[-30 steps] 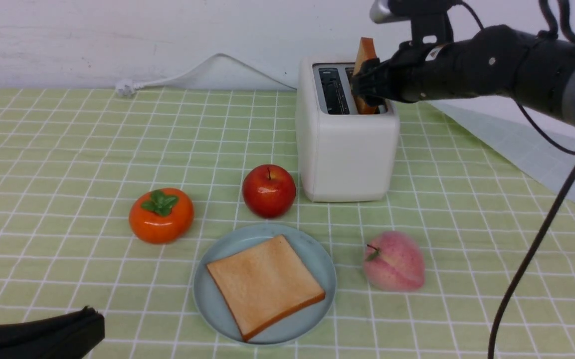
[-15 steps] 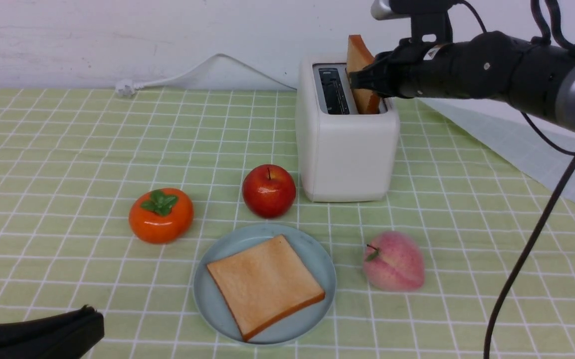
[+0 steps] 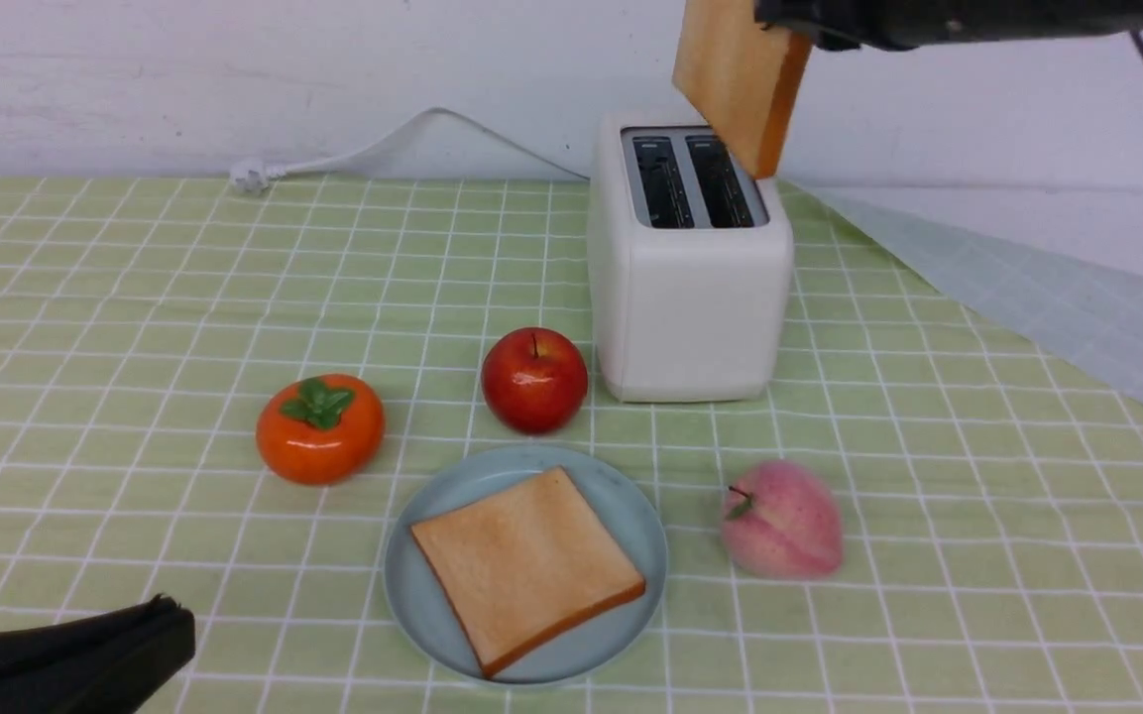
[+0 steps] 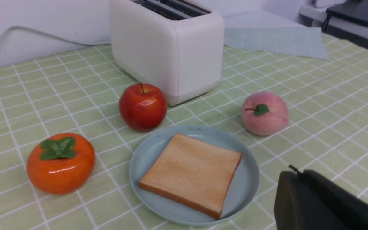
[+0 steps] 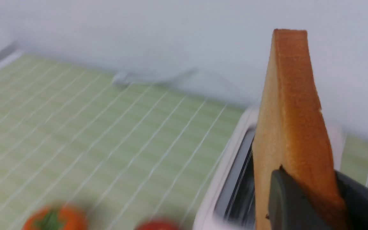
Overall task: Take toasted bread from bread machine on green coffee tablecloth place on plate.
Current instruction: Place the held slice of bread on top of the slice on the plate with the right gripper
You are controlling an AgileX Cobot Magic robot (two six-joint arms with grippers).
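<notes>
Right claw: closing on toast, partly open around it
Toast: hanging between its fingers
Toaster: standing below claw

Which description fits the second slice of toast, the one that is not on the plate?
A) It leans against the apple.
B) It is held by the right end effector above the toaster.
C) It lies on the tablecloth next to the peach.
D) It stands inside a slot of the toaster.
B: the right end effector pinches this slice of toast in the air, and both slots of the toaster show empty below.
</notes>
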